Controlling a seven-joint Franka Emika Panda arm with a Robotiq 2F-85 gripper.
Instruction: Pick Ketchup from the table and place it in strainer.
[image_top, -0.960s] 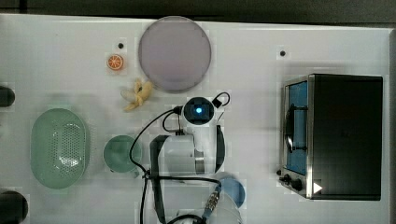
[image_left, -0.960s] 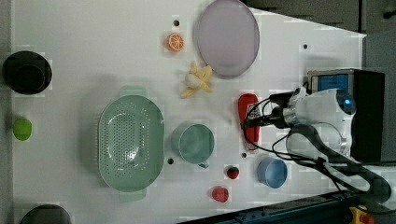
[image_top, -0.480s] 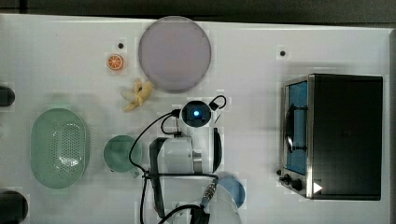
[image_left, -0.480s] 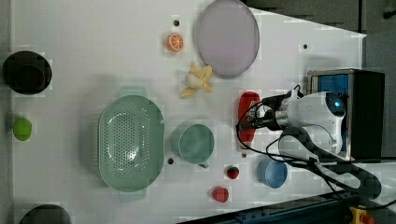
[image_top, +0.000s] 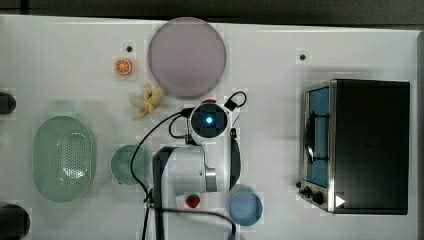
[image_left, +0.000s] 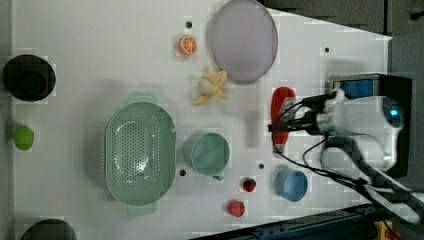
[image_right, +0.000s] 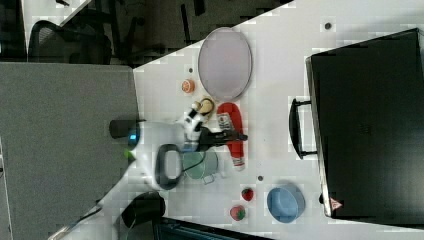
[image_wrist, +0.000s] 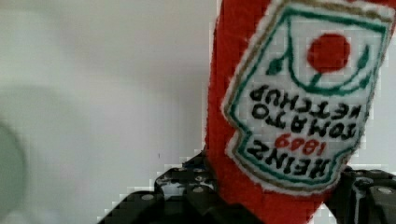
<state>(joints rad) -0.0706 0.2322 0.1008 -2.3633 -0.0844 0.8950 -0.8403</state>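
Pincer: the gripper is down on the Ketchup, one black finger on each flank of the red body, clamped across its width just below the label, so it is grasping the bottle.
Why that grip: the bottle lay flat on the table, so squeezing across the narrow waist gives the fingers the shortest span and, by the look of it, a balanced lift.
Ketchup: it lies in the left view well to the right of the strainer, with the green cup between the two.
Strainer: it sits open side up, which suits a drop from above.
Cup's neighbours: in the left view the peeled banana lies above the green cup, the blue bowl and two strawberries to its lower right.
Step in hand: the grasp looks made; the lift is under way.
Next call: likely a rise high enough to clear the cup on the way across.
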